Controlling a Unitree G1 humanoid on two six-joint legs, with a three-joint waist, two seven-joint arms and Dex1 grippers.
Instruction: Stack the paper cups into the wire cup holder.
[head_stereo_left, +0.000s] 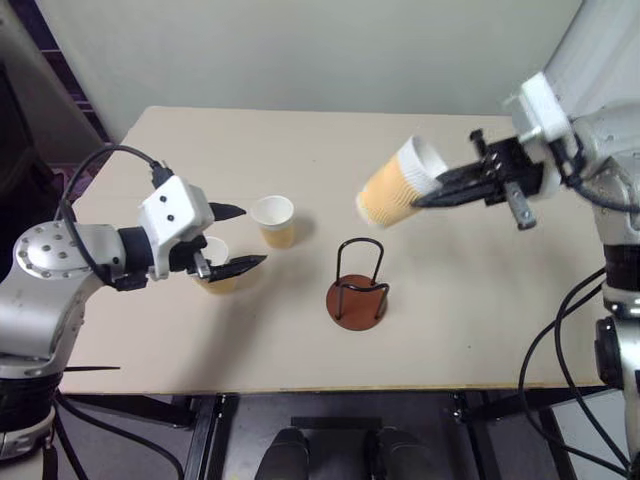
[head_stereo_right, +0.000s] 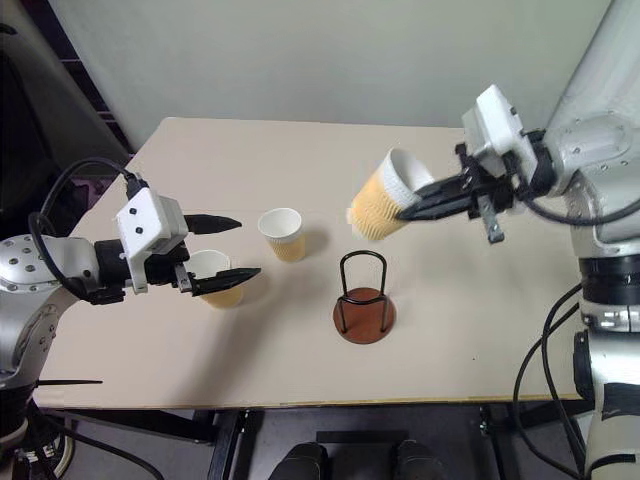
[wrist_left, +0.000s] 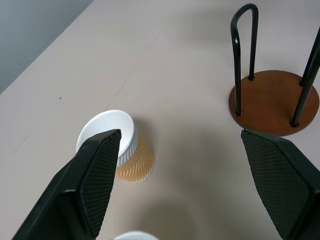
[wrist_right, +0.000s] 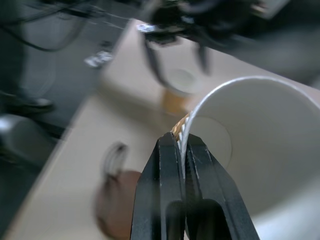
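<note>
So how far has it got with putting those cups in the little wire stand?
Nothing is stacked yet: the wire cup holder stands empty. In hand: the right gripper is shut on the rim of one paper cup, held tilted in the air above the table. Left to do: that cup, plus two cups on the table, one standing free and another below the open left gripper.

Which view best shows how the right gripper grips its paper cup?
The right wrist view: the right gripper pinches the held paper cup by its rim wall, one finger inside. Both eye views show that cup tilted above the wire cup holder.
</note>
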